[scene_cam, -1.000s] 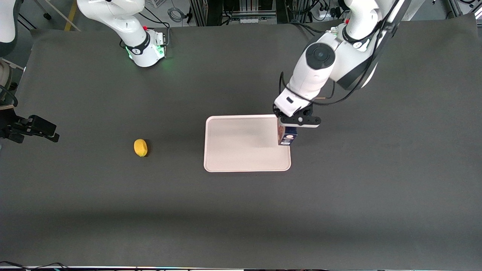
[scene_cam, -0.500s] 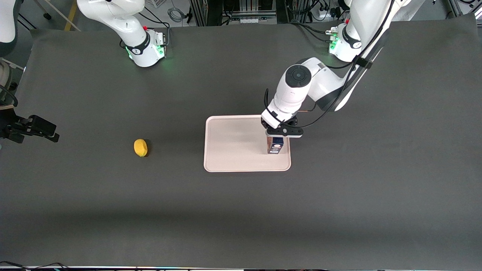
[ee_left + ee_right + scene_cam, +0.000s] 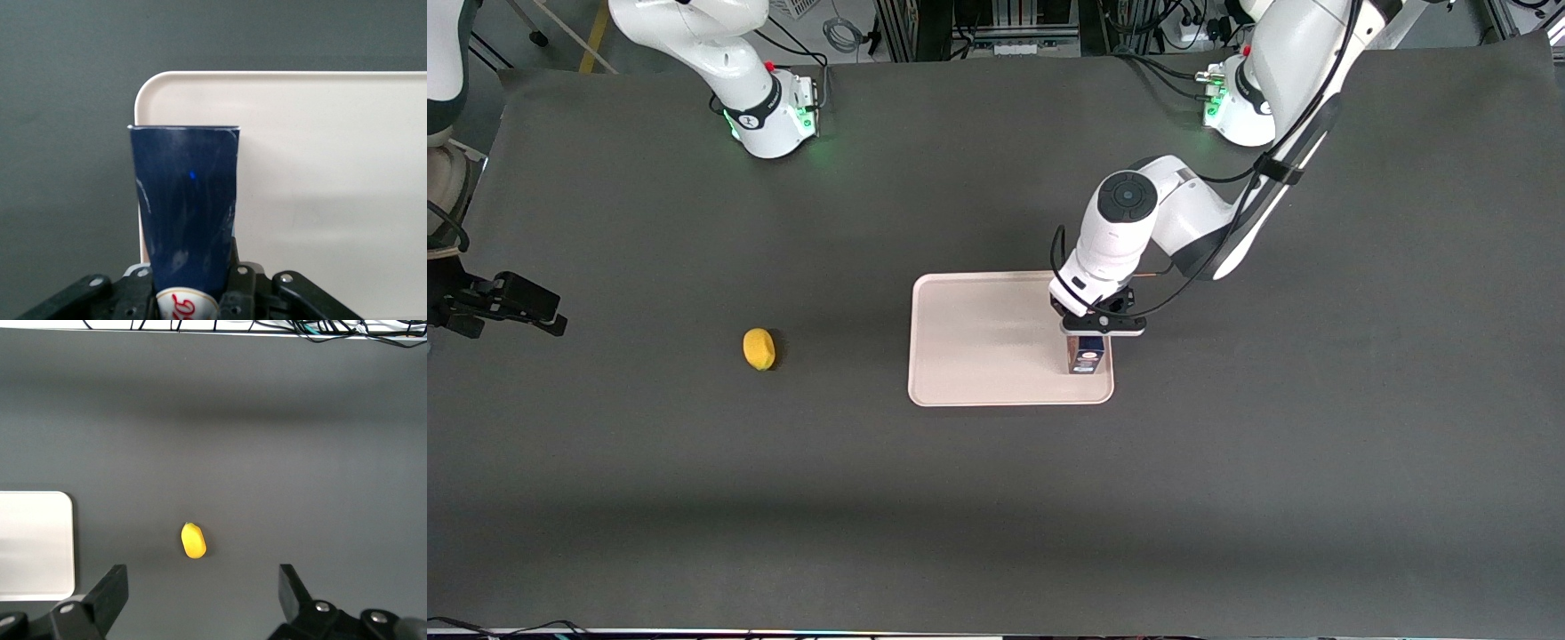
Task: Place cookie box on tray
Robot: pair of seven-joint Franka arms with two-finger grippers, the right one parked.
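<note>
Cookie box [image 3: 1086, 357] | upright in tool [image 3: 1096, 327] (clamped) | over tray [image 3: 978, 347] corner

1. Left arm [image 3: 1183, 213]: reaching out from its base toward the table's middle, elbow bent, wrist pointing straight down.
2. Gripper [image 3: 1089, 331]: held low, fingers clamped on the cookie box [image 3: 185, 217].

In the front view the pincer [image 3: 1088, 331] covers the top of the cookie box [image 3: 1087, 359], so where its fingers meet the carton is hidden there. In the left wrist view the box's [image 3: 185, 213] logo is cut off by the picture's edge, as is the pink tray [image 3: 320, 187]. In the right wrist view only two corners of the tray [image 3: 35, 545] show.
</note>
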